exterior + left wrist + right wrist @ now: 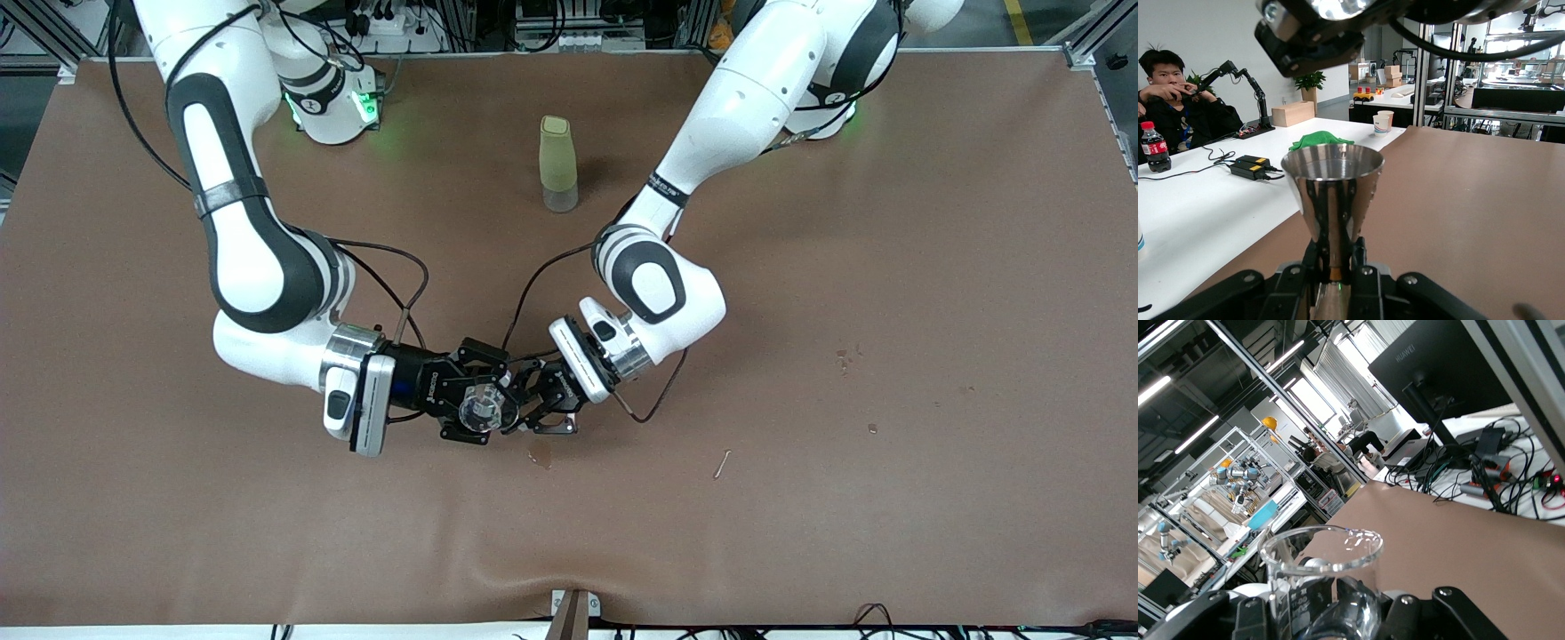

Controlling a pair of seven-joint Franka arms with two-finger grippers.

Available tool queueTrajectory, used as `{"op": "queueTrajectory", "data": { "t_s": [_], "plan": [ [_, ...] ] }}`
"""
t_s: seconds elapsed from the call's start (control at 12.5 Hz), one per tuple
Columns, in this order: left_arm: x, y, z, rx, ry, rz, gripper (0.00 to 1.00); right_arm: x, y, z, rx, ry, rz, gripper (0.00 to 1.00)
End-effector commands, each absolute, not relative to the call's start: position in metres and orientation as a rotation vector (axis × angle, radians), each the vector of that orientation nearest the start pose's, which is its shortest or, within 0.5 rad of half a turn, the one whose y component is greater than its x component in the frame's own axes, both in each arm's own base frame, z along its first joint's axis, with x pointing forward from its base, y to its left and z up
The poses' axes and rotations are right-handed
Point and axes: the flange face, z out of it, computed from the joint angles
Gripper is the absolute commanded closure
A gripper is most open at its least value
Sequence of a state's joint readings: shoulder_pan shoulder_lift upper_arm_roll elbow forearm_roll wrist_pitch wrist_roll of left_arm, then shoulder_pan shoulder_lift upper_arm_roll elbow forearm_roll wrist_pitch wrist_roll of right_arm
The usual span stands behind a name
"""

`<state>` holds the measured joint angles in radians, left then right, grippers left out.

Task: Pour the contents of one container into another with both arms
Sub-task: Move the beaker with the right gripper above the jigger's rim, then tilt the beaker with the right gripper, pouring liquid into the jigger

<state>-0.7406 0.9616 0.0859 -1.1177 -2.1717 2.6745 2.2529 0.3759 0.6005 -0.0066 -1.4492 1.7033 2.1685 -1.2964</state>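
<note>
My right gripper is shut on a clear glass beaker with a printed scale, over the middle of the brown table. In the right wrist view the beaker sits between the black fingers with its rim up. My left gripper meets it from the left arm's end and is shut on the narrow waist of a steel jigger. The left gripper holds the jigger upright, mouth up. The right gripper hangs just above the jigger's mouth in the left wrist view.
A tall yellow-green cup stands farther from the front camera, between the two arm bases. A small wet spot lies on the cloth just under the grippers. A thin stick and some stains lie toward the left arm's end.
</note>
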Motion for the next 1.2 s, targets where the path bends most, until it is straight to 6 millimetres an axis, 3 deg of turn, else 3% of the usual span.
{"op": "queueTrajectory", "data": {
  "t_s": [0.0,0.48,1.12],
  "plan": [
    [0.632,-0.484,0.255,1.792,-1.040,1.436,1.00,0.656,0.308,0.398,-1.732,-0.458,-0.662,1.00],
    [0.631,-0.484,0.250,1.797,-1.039,1.429,1.00,0.643,0.310,0.403,-1.723,-0.305,-0.472,1.00],
    [0.630,-0.485,0.248,1.798,-1.043,1.425,1.00,0.638,0.314,0.394,-1.737,-0.138,-0.308,1.00]
  ]
}}
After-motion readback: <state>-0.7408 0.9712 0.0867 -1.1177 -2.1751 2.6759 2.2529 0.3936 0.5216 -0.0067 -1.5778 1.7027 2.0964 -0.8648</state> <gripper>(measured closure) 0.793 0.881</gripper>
